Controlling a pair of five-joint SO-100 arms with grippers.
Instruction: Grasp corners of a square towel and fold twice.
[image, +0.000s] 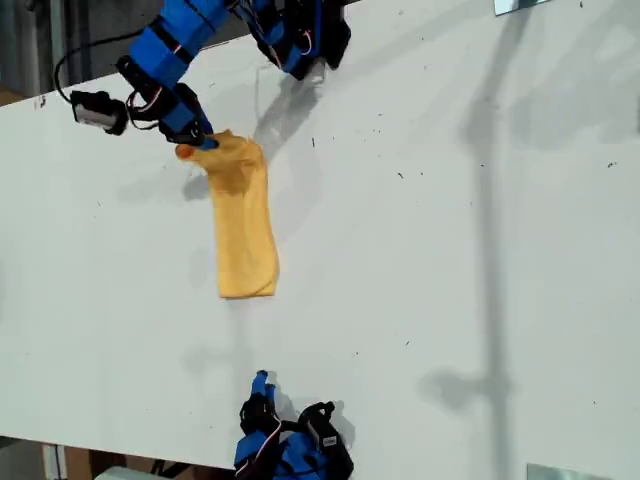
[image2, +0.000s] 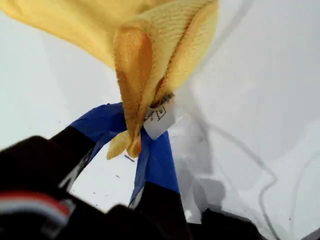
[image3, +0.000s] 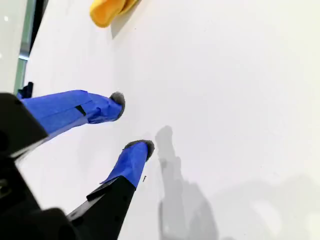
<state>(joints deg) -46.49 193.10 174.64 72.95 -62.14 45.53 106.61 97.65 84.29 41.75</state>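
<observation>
Two blue arms are being shown over a white table (image: 450, 250), one reaching in from the top of the exterior view and one sitting at its bottom edge. The towel (image: 243, 220) is being held at one bunched end by my first gripper (image: 198, 143) near the upper left of the exterior view; the rest of it is lying on the table as a long, narrow, folded strip running down toward the middle of that view. In the first wrist view the blue fingers (image2: 155, 160) are being pressed together on a gathered corner (image2: 132, 135) of the cloth, and the small white tag (image2: 160, 119) is hanging just beside the pinch. The pinched end is being lifted slightly off the surface, judging by the shadow beneath it.

My second gripper (image: 262, 382) is being kept well apart from the towel, low at the bottom of the exterior view, with its fingers (image3: 131, 160) spread apart and nothing between them. Only a small yellow edge of the cloth is being seen far ahead in the second wrist view. A black cable (image: 85, 55) is looping beside the first arm near the table's far edge. Small dark specks (image: 400, 176) are scattered across the table. Long grey shadows are being cast across the exterior view's right half.
</observation>
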